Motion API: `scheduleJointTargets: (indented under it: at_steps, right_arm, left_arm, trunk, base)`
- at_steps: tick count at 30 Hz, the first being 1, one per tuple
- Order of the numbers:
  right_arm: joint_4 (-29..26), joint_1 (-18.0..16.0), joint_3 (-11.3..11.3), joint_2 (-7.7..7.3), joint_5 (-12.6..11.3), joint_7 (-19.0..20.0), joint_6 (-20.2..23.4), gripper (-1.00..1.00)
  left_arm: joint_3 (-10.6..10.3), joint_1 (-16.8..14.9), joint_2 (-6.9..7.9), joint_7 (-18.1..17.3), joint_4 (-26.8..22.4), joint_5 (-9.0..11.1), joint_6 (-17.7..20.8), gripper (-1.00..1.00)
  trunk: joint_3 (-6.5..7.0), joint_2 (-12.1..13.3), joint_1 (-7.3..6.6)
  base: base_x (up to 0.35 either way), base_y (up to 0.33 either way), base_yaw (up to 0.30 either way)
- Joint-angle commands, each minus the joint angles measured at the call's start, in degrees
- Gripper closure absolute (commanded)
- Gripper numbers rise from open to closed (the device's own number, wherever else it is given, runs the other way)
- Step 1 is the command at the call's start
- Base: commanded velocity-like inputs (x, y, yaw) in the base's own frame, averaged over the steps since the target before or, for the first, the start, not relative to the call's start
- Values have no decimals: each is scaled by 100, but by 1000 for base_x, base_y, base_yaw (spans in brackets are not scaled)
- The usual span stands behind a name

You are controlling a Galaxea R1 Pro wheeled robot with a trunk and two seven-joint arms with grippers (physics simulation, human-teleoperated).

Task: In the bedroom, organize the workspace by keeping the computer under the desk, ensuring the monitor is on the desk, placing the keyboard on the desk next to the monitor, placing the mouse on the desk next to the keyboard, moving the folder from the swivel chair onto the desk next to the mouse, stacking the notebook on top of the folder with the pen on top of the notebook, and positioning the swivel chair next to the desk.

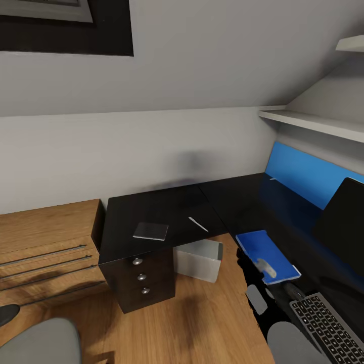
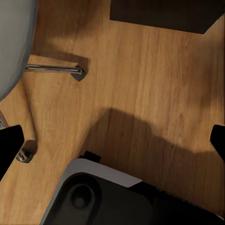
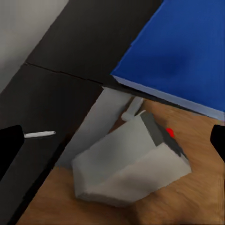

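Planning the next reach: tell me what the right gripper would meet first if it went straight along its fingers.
Probably the computer, the grey tower on the floor under the desk; the folder's edge lies just beside that line, and depth is unclear.

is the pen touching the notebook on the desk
Apart. In the head view the pen lies to the right of the notebook, with a clear strip of bare black desk between them.

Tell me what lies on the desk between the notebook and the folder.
In the head view, the white pen lies on the black desk between the dark grey notebook and the blue folder; otherwise that stretch is bare.
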Motion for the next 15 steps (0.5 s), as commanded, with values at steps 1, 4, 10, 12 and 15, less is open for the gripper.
scheduleJointTargets:
  at_steps: [1, 4, 10, 12, 15]
  right_arm:
    - [6, -6, -11, 39, 77, 46, -11, -100]
    - [20, -6, 23, 146, 620, 42, -11, -100]
    - [315, -6, 105, 269, 1793, 34, -11, -100]
    - [469, -6, 179, 284, 2133, 33, -11, -100]
    - [759, -6, 365, 314, 2596, 43, -15, -100]
  left_arm:
    - [-13, -4, -1, 2, -24, 23, -18, -100]
    - [-13, -4, -1, 2, -112, 23, -18, -100]
    - [-18, -4, 4, -7, -170, 19, -33, -100]
    - [-20, -4, 9, -15, -174, 21, -39, -100]
    - [-21, -3, 8, -28, -177, 17, -62, -100]
  trunk:
    - [-11, -11, 3]
    - [-11, -11, 3]
    - [-11, -11, 3]
    - [-11, -11, 3]
    - [-11, -11, 3]
  base:
    - [0, 0, 0]
    - [0, 0, 0]
    - [0, 0, 0]
    - [0, 0, 0]
    - [0, 0, 0]
